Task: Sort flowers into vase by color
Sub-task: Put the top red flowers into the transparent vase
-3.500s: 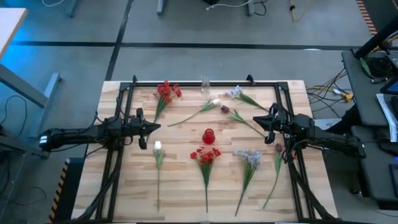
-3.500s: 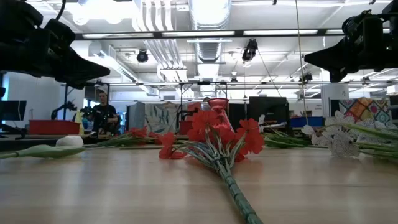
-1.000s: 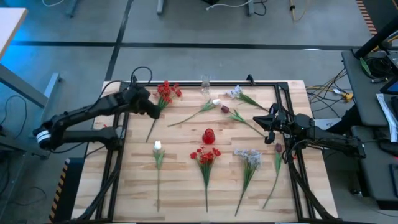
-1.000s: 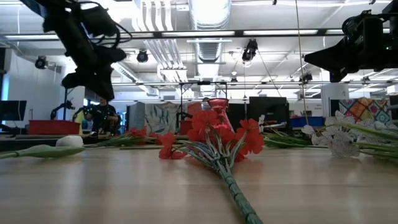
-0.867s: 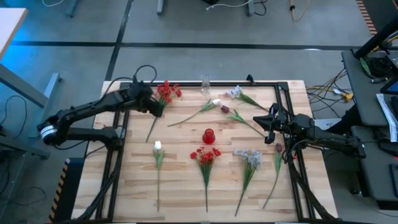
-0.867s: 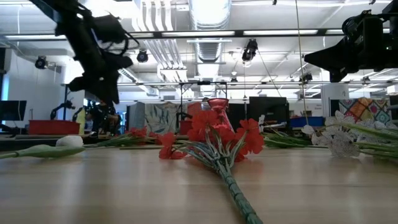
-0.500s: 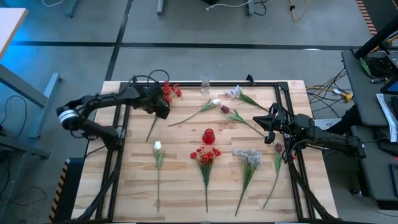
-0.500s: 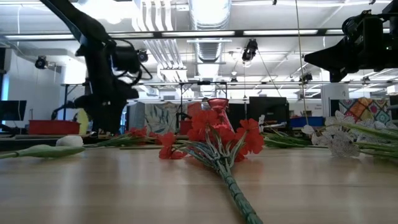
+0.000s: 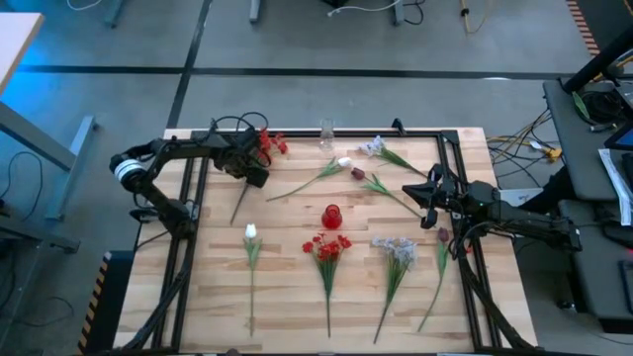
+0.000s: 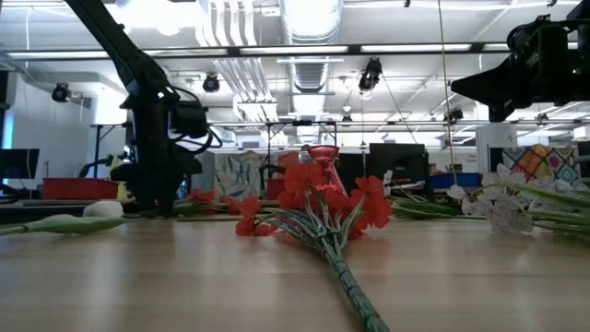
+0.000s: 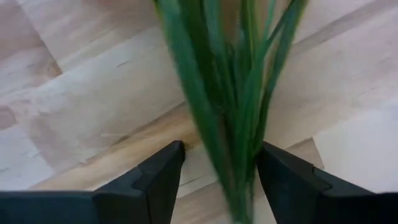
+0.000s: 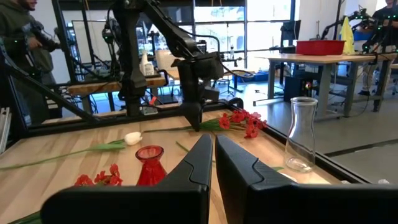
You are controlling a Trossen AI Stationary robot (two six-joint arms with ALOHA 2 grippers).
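A red flower cluster lies at the far left of the table, its green stems running toward the near edge. My left gripper is down at the table over these stems. It is open, with one finger on each side of them. My right gripper is shut and hovers over the table's right side, holding nothing. A red vase stands mid-table and a clear glass vase at the far edge. Other flowers lie flat: a red cluster, a white bud and a pale cluster.
A white bud, a maroon bud and a pale cluster lie in the far middle. Another maroon bud lies under the right arm. A black frame runs round the table. A person stands beyond the table.
My left gripper has come down from well above the table to the tabletop at the far-left red flower's stems, shifting toward the far edge. The arm behind it has swung toward the far edge. The flowers and my right arm have kept still.
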